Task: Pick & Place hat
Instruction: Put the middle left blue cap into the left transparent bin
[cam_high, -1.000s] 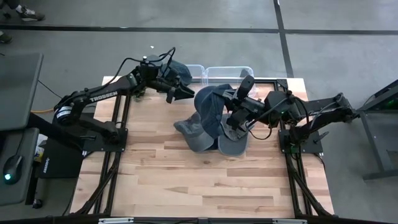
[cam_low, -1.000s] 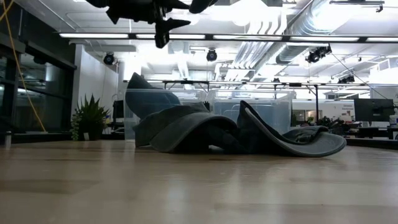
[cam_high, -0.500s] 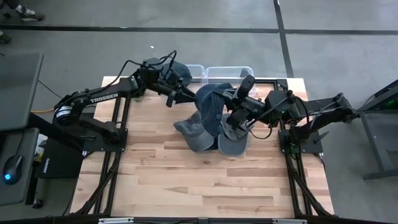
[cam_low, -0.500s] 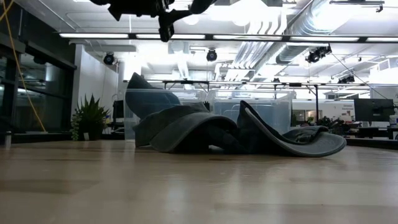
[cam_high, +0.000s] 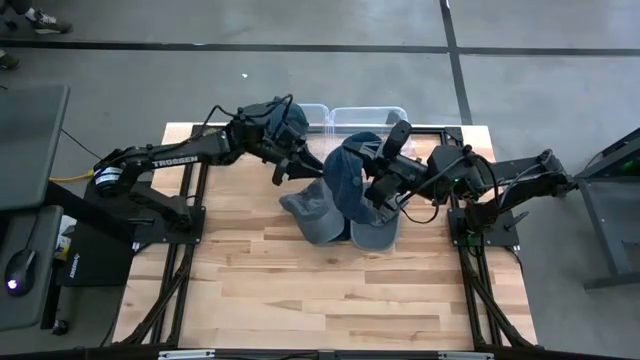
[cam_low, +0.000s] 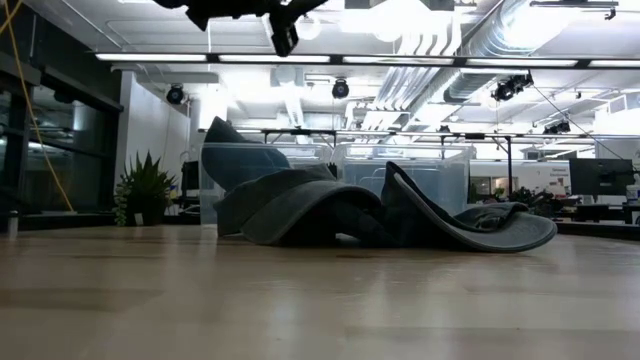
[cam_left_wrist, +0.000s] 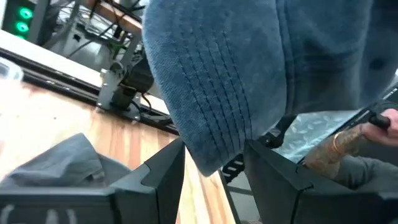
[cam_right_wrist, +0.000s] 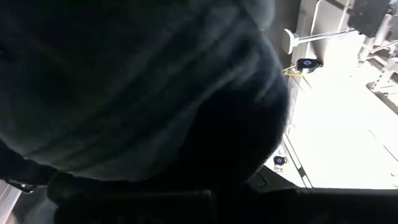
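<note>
A blue cap (cam_high: 347, 178) hangs in the air above the table's far middle, carried by my right gripper (cam_high: 374, 190), which comes from the table's right. My left gripper (cam_high: 298, 166) is open and reaches the cap from the left. In the left wrist view the stitched brim (cam_left_wrist: 211, 93) hangs down between its two fingers (cam_left_wrist: 163, 177). Grey hats (cam_high: 318, 215) lie heaped on the table under the cap, and show in the low view (cam_low: 300, 212). The right wrist view is filled by dark cap cloth (cam_right_wrist: 137, 81). My right gripper is shut on the blue cap at its right side (cam_high: 362, 186), coming level from the table's right. The cap itself hides the place of contact. The cap is lifted clear of the hats below. My left gripper's open fingers stand on either side of the brim's lower edge (cam_left_wrist: 217, 163); whether they touch it I cannot tell.
Two clear bins (cam_high: 368, 116) stand at the far edge, the left one (cam_high: 312, 112) beside another blue hat (cam_high: 285, 118). A person's forearm (cam_left_wrist: 336, 152) shows beyond the table. Bare wood fills the near half (cam_high: 320, 300).
My left gripper has moved toward the table's right and near edge, up to the blue cap, until the brim stands between its fingers. The cap in my right gripper has shifted and turned a little. The hats on the table have stayed put.
</note>
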